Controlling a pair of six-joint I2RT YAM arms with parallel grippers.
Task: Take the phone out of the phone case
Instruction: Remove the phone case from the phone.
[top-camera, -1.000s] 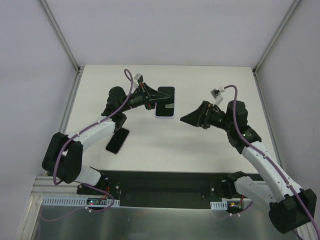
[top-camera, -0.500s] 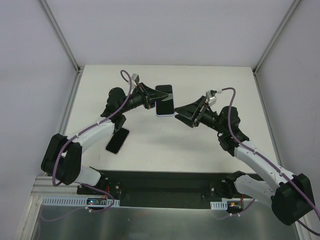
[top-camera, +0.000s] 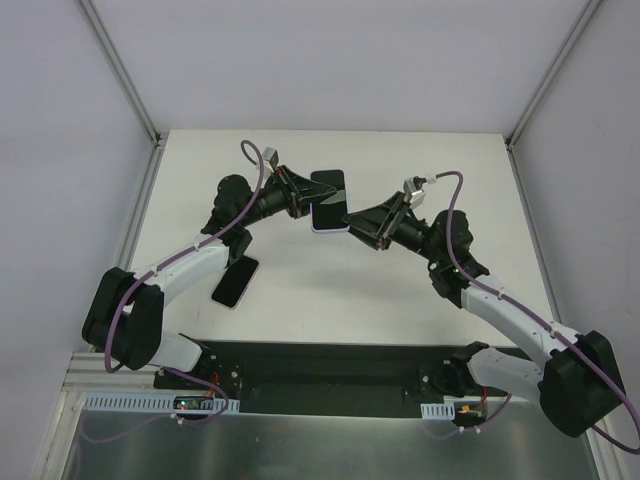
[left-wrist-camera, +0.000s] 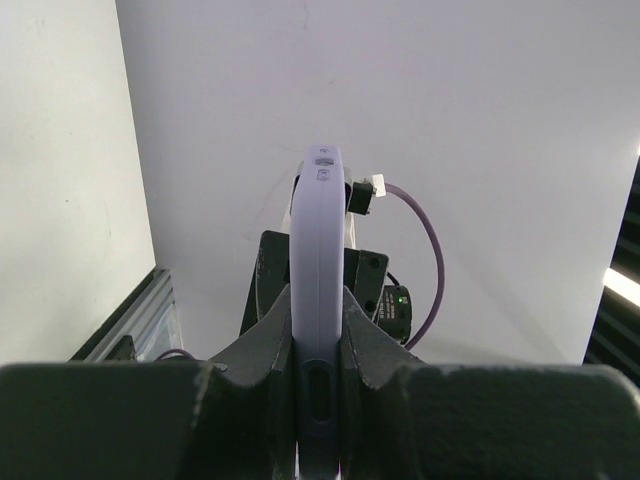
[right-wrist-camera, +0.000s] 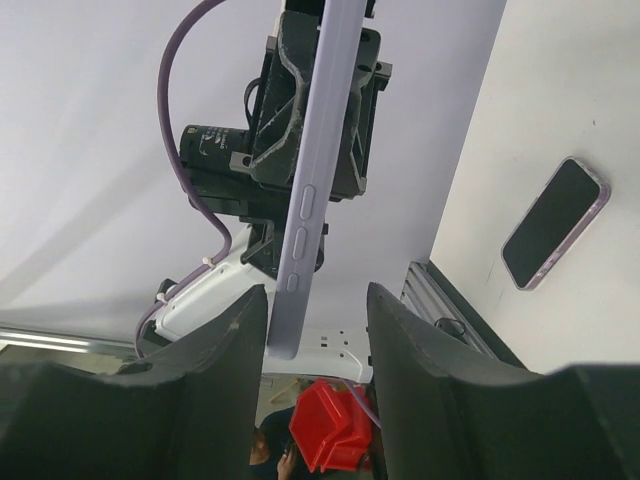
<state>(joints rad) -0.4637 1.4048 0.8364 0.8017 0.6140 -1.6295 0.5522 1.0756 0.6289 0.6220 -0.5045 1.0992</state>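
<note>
My left gripper (top-camera: 306, 203) is shut on one end of the phone in its lavender case (top-camera: 329, 202) and holds it above the back middle of the table. In the left wrist view the case (left-wrist-camera: 318, 240) stands edge-on between the closed fingers of that gripper (left-wrist-camera: 318, 325). My right gripper (top-camera: 352, 218) is open at the case's right end. In the right wrist view the case edge with its side buttons (right-wrist-camera: 312, 170) reaches between the spread fingers of that gripper (right-wrist-camera: 315, 315), close to the left finger (right-wrist-camera: 225, 345), not touching.
A second dark phone with a lavender rim (top-camera: 235, 282) lies flat on the white table (top-camera: 400, 290) under my left arm; it also shows in the right wrist view (right-wrist-camera: 555, 222). Aluminium frame posts (top-camera: 120, 70) stand at the table's corners. A red bin (right-wrist-camera: 335, 430) shows past the right fingers.
My right gripper has swung left and up from the table's right side to the case's free end. My left gripper has held the case almost still.
</note>
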